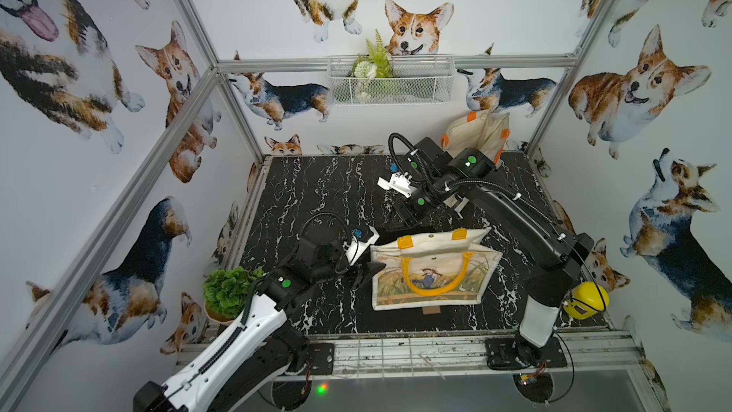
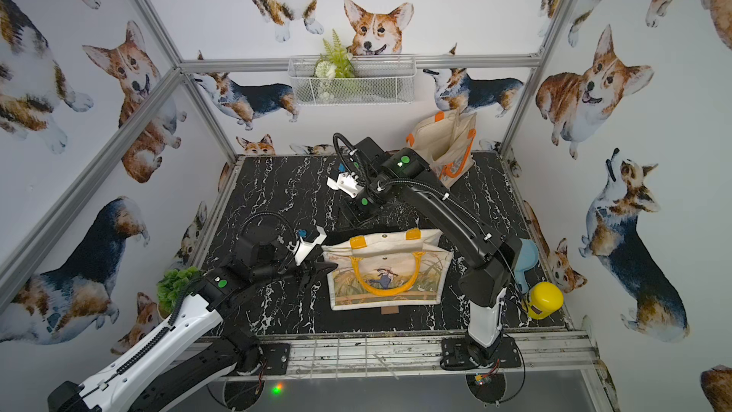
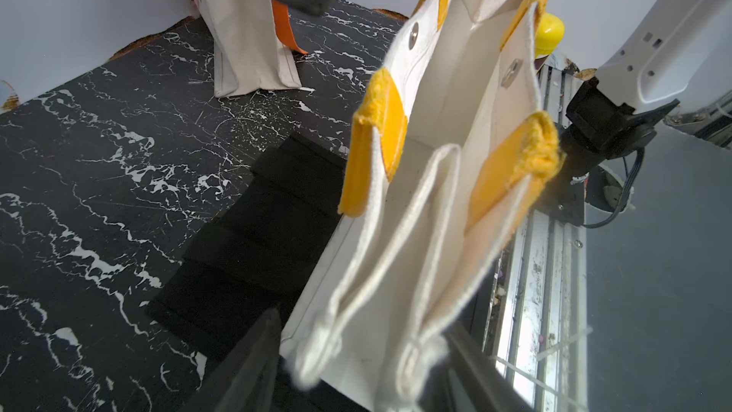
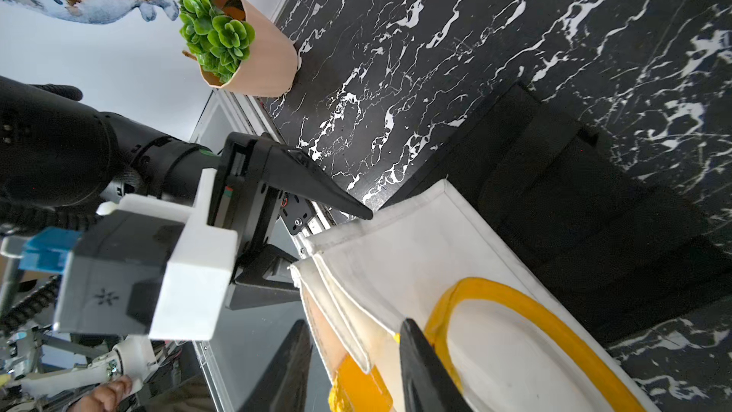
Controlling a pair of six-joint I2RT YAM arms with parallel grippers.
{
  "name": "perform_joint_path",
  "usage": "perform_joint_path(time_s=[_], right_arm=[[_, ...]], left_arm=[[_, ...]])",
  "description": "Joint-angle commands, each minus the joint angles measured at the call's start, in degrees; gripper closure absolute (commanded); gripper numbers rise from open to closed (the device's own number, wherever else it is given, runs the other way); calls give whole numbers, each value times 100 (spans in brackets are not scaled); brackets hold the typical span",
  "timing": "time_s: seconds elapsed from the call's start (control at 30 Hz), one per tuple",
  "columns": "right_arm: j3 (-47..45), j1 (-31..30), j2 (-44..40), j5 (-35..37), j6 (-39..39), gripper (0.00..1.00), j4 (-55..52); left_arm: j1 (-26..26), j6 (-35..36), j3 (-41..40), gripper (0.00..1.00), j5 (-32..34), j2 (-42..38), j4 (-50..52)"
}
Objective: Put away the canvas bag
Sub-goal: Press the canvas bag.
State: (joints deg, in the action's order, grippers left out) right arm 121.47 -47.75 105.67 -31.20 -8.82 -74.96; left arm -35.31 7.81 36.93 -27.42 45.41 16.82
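Canvas bag point(image 1: 431, 271) sits open-mouthed on my table point(image 1: 317, 200); left pincer point(image 4: 332, 241) straddles its side edge, right pincer point(image 4: 354, 325) its rim, both spread apart.

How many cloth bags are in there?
2. A bag with yellow handles sits near the front middle of the table. A bag with orange handles stands in the far right corner, partly behind an arm. I see no sign of a hidden third.
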Motion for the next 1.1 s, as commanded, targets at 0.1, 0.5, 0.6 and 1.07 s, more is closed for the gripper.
perform_joint_path(time_s=[0.1, 0.5, 0.6, 1.07], right_arm=[[27, -7, 217, -528, 114, 62, -106], [-274, -7, -54, -536, 32, 63, 20], [-486, -9, -152, -501, 287, 54, 27], [-1851, -59, -977, -842, 1614, 33, 711]], left_arm=[[-2, -84, -89, 43, -349, -56, -468], [-2, 161, -58, 92, -789, -201, -73], [-2, 241, -24, 100, -857, -190, 11], [7, 1006, 403, 100, -1362, -73, 532]])
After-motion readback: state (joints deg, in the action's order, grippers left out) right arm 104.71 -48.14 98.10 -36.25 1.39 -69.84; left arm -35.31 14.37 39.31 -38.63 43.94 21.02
